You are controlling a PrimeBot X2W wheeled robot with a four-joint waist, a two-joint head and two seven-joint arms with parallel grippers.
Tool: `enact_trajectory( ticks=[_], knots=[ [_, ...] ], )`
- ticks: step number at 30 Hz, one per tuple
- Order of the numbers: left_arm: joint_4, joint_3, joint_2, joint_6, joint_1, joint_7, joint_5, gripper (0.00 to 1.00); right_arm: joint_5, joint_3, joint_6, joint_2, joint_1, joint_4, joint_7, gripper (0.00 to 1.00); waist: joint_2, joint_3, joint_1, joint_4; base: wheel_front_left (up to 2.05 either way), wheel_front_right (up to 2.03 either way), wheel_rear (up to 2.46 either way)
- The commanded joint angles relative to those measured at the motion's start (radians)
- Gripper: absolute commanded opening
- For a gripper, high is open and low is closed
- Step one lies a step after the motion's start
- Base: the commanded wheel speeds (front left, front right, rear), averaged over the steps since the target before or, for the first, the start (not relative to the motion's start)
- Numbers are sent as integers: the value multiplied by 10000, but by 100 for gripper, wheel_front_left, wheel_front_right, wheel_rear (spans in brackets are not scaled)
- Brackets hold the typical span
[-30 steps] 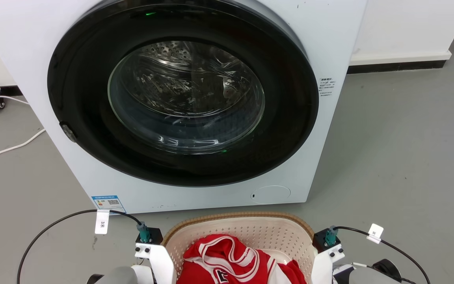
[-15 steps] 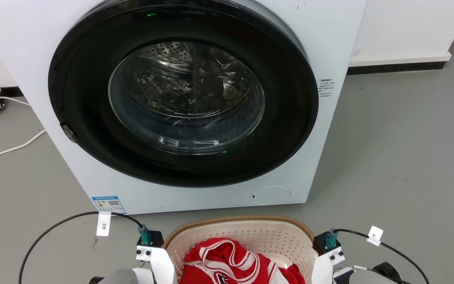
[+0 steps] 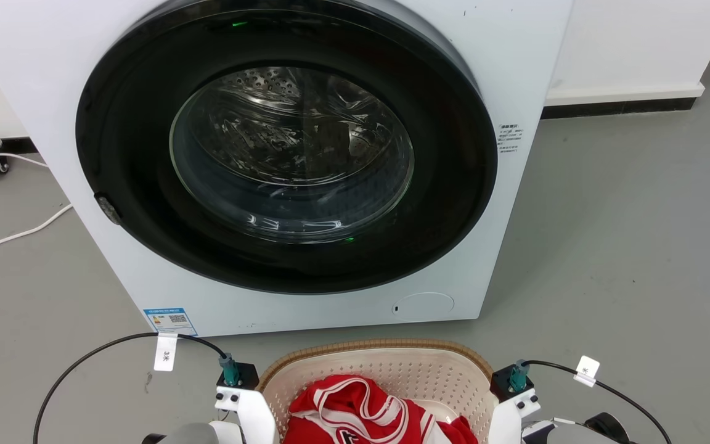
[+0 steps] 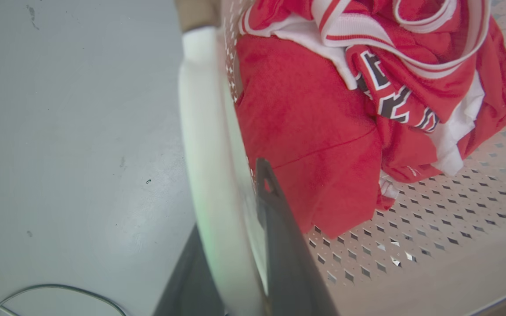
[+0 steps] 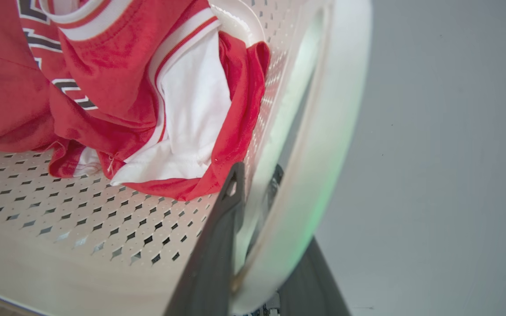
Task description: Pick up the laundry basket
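At my wrists, nearest item: left gripper (image 4: pixel 229 210), clamped across the white left handle (image 4: pixel 200 109) of the laundry basket (image 3: pixel 379 344), one dark finger inside the perforated wall, the other outside it. Matching item: right gripper (image 5: pixel 255 175), clamped likewise on the right handle (image 5: pixel 332 131), one finger within, one without. Contents of basket: one red-and-white jersey (image 3: pixel 355 407), crumpled, lying loose on the perforated bottom; nothing pins it. Position of basket: between my two arms at the foot of the head view, its tan rim near the washing machine (image 3: pixel 515 74) but apart from it. Whether the base is clear of the floor (image 3: pixel 626 246) I cannot tell. Beyond: machine door (image 3: pixel 287 148), round, dark-ringed, shut, drum visible through the glass. Also a white cable (image 3: pixel 16 231) on the floor to my left, well apart. Handling note, my judgement: the step in hand is the lift itself. Both sides should rise together and level, since a handle held between two thin fingers could pivot and tip the basket. Raise straight up or a little toward me, because the machine front stands close ahead. Go slowly, so the jersey does not slide to one end and the handles do not flex out of the grip.
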Motion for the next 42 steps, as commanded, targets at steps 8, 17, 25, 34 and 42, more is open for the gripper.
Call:
enact_trajectory(
  ticks=[8, 17, 25, 34, 42],
  knots=[
    [-18, -296, -88, -127, -212, -118, -228, 0, -56, 207, 108, 8, 20, 8, -119, 0, -1, -44, 0, 12, 0, 0, 0],
    [62, -556, -133, -127, -245, -244, -442, 0, -148, 278, 97, -23, 32, -11, -230, 0, -1, -81, 0, 31, 0, 0, 0],
    [108, -745, -137, -127, -280, -339, -603, 0, -202, 315, 96, -20, -45, 46, -376, 0, -1, -72, 0, 25, 0, 0, 0],
    [119, -972, -105, -127, -328, -377, -822, 0, -187, 339, 76, 26, -61, 113, -427, 0, -1, -79, 0, 27, 0, 0, 0],
    [140, -1114, -93, -127, -343, -430, -966, 0, -224, 350, 76, 40, -74, 144, -481, 0, -1, -78, 0, 32, 0, 0, 0]
  ],
)
